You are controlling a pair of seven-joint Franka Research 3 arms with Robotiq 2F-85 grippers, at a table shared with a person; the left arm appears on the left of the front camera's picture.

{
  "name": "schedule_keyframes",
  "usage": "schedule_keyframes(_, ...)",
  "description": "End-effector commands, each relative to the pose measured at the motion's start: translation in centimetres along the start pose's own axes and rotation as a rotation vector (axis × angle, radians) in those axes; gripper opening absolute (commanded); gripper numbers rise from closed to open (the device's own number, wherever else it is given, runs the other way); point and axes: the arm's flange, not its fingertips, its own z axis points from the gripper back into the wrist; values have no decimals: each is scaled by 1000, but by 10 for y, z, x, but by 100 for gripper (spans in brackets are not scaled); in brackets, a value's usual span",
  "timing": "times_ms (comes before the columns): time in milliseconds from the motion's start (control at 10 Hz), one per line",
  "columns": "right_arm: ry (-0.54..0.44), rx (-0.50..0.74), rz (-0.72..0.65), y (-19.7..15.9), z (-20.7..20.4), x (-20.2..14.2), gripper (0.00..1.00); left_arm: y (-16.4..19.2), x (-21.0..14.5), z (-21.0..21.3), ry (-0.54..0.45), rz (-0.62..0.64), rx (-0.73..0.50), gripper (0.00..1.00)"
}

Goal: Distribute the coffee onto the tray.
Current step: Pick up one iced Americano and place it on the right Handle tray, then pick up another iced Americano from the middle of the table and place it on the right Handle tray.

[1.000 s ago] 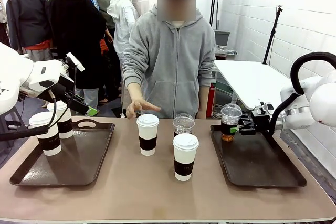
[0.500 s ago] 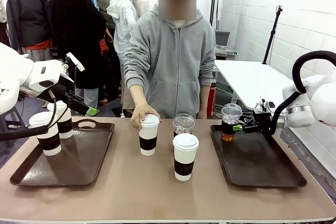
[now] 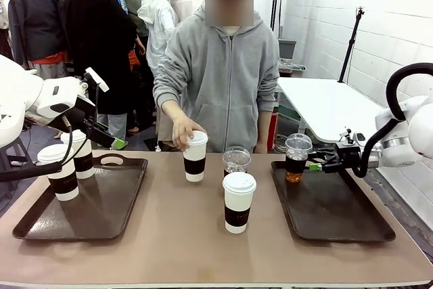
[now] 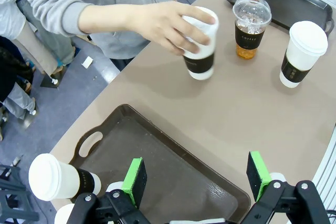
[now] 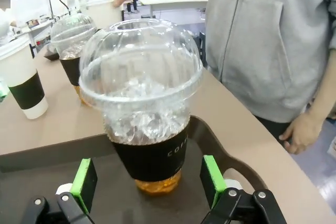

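Right gripper [image 5: 147, 161] wide open, empty, pads clear of clear dome-lidded amber cup [image 5: 143, 98] at brown right tray's [image 5: 31, 163] 11 o'clock; left gripper [image 4: 196, 160] open, empty; person's hand [image 4: 163, 24] half hides white sleeved paper cup [image 4: 202, 61] at table's 12.

White brick wall [image 3: 385, 25] is seen at right. A white table [image 3: 325, 106] is set before it, a black stand [image 3: 351, 45] beside. Grey floor [image 4: 68, 95] is shown.
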Motion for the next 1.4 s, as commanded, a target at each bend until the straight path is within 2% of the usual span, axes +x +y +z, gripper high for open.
schedule_keyframes(0, 30, -22, -39, 18, 4, 3, 100, 3, -2, -1, -4, -3, -5, 100)
schedule_keyframes(300, 23, -69, -36, 30, 9, 2, 100, 3, -2, -1, -4, -3, -5, 100)
schedule_keyframes(400, 9, -28, -29, 16, 13, -2, 100, 3, -2, -1, -4, -3, -5, 100)
schedule_keyframes(1300, 9, -28, -29, 16, 13, -2, 100, 3, -2, -1, -4, -3, -5, 100)
